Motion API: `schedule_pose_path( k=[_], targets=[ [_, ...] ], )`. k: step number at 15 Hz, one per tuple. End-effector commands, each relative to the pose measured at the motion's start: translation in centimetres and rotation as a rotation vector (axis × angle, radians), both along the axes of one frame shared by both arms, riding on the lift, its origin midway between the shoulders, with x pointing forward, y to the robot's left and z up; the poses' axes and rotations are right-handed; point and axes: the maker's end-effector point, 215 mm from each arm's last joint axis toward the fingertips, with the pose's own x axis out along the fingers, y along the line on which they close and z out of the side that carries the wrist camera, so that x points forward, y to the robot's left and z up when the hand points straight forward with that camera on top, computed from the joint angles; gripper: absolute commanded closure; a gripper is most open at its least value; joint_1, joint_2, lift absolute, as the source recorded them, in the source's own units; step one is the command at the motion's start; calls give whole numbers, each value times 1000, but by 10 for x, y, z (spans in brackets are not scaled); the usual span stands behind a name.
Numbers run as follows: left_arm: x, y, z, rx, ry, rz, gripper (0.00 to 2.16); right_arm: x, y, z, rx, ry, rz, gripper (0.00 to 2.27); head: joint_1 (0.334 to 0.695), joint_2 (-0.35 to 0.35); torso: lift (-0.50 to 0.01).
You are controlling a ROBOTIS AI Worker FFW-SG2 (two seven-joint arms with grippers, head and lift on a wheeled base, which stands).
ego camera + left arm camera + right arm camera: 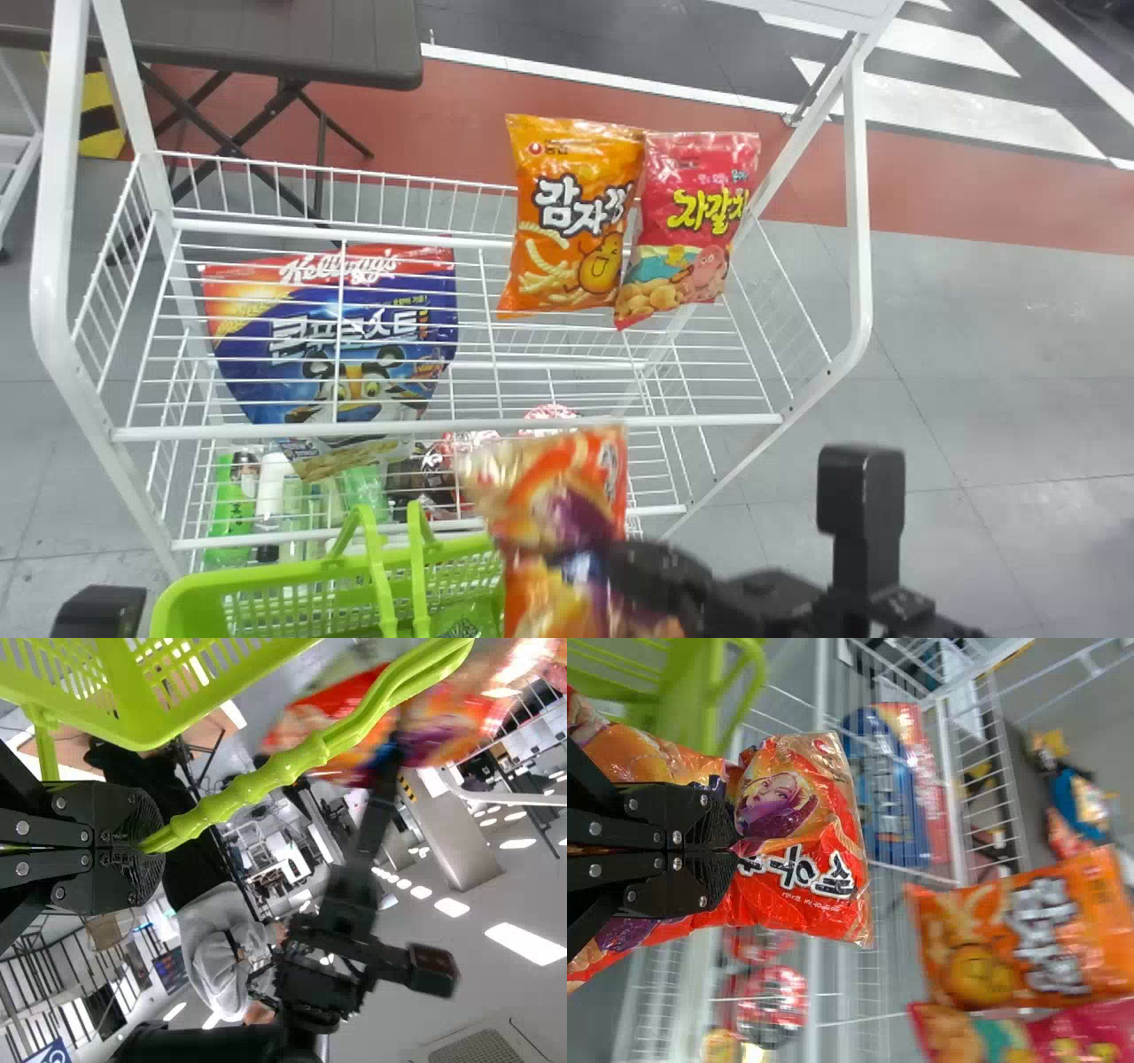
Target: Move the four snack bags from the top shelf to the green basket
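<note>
Right claw (611, 563) grips a red-orange snack bag (567, 487) at the head view's 6 o'clock, green basket (199, 589) at 7.

At the head view's lower right, the right arm (866, 558) is black, with a round-cornered block (859, 487); at the right wrist view's left, black fingers (713, 819) carry round silvery screws (677, 837).

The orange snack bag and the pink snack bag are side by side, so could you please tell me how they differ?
The orange snack bag looks wider; the pink snack bag is slimmer. Large white lettering marks the orange snack bag, yellow lettering the pink snack bag. Both are on the top shelf, printed fronts facing the head camera.
</note>
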Motion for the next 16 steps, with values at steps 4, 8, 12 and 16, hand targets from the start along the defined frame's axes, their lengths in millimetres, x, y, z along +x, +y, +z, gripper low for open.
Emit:
schedule_pose_path(
  k=[4,8,12,16],
  targets=[
    [0,-2,3,-1,-12,4,2081,-61,34,-30,144,211,56,2159,695,-350,0],
    [-2,-4,6,-5,-17,-2,2081,-58,80,-34,187,187,127,2159,695,-350,0],
    [-7,-6,10,-13,-19,-7,2081,-49,121,-55,157,140,186,2159,695,-350,0],
    [-8,-6,13,-16,-23,-9,2081,-69,148,-79,135,183,259,2159,695,-350,0]
  ],
)
